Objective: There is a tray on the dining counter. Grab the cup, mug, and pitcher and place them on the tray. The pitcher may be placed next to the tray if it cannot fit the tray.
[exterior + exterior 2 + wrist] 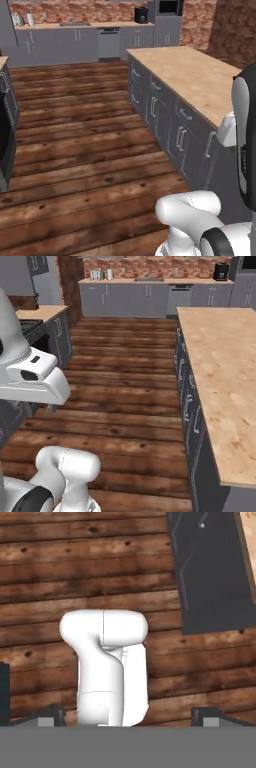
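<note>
My gripper [129, 717] points down at the wooden floor, its two dark fingertips [50, 718] standing wide apart with nothing between them, so it is open. The dining counter [195, 75] is a long island with a light tan wood-grain top and grey drawer fronts. It runs along the right of the left base view, and the same dining counter [225, 371] fills the right side of the right base view. The tray, the cup, the mug and the pitcher are out of view.
Dark plank floor [85, 145] stretches between the island and a second counter with a stove [32, 328] at the left. Grey cabinets [75, 42] line the far red brick wall, with a black coffee machine [141, 15] on top.
</note>
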